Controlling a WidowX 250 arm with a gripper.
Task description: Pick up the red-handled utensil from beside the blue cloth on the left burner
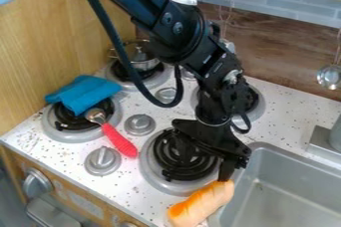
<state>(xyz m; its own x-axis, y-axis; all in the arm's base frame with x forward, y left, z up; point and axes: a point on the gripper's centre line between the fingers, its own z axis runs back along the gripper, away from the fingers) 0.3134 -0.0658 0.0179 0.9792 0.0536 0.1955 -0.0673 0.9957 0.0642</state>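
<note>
cloth of bright blue fabric [83, 93] lies far to my left, bunched over the back of a round black coil burner with a silver pan [49, 124]. the metal head of a red-handled utensil [120, 140] rests on that burner, its handle slanting across the speckled white counter [33, 144] towards me. nearer on my left is a round grey knob [102, 160], and back and left of me a shiny silver metal pot [143, 63] sits on another burner. just beside me, to the left, is a larger black coil burner with a wide silver pan [152, 170]. below me, an elongated toy food piece, pale orange with a bright orange streak [212, 202], lies slantwise at the counter's edge by the sink; its upper end meets the tip of my black gripper [226, 173]. i cannot tell whether i am wide or narrow, or whether i grip it. to my right is a grey sink [271, 147], and farther right and back hangs a shiny metal ladle [329, 77].
</note>
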